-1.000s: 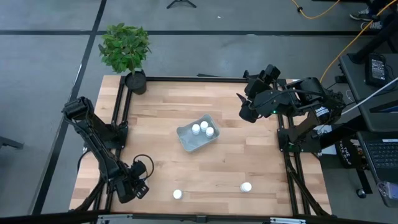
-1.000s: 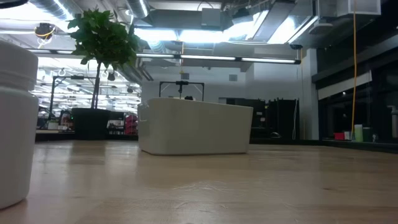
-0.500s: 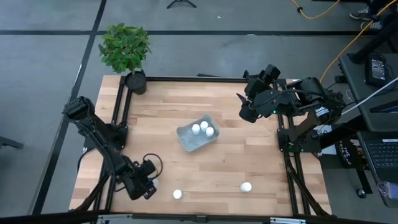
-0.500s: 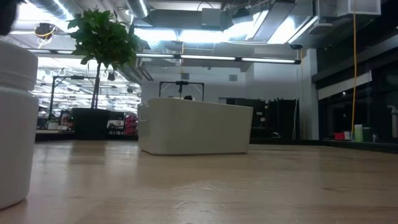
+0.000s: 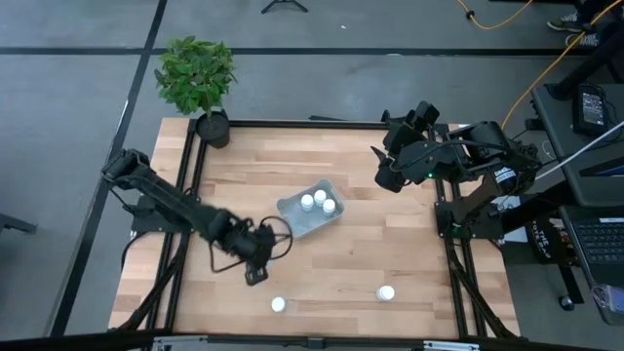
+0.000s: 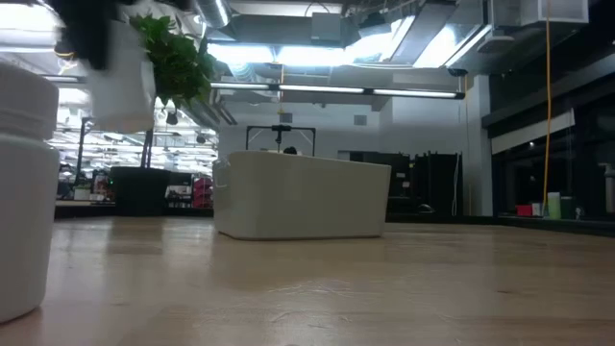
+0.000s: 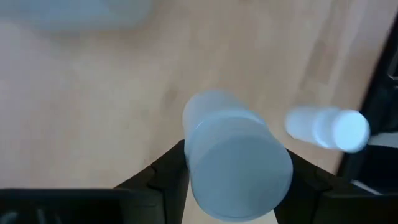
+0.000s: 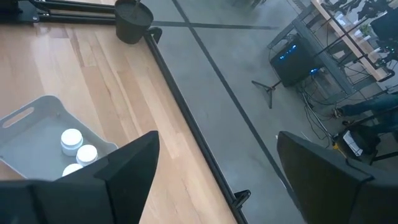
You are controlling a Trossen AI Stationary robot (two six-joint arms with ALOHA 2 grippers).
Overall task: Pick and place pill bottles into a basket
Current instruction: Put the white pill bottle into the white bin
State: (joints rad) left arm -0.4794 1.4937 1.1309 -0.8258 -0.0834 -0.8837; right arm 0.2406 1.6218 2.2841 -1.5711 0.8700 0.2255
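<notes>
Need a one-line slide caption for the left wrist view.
Left gripper carries a white pill bottle above the wooden table, another bottle beyond.

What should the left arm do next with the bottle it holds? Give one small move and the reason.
Probably carry it a little farther toward the basket before letting go. The left gripper is shut on a pill bottle and sits over bare wood just short of the basket, which already holds three bottles. The right gripper waits open near the table's far right edge.
</notes>
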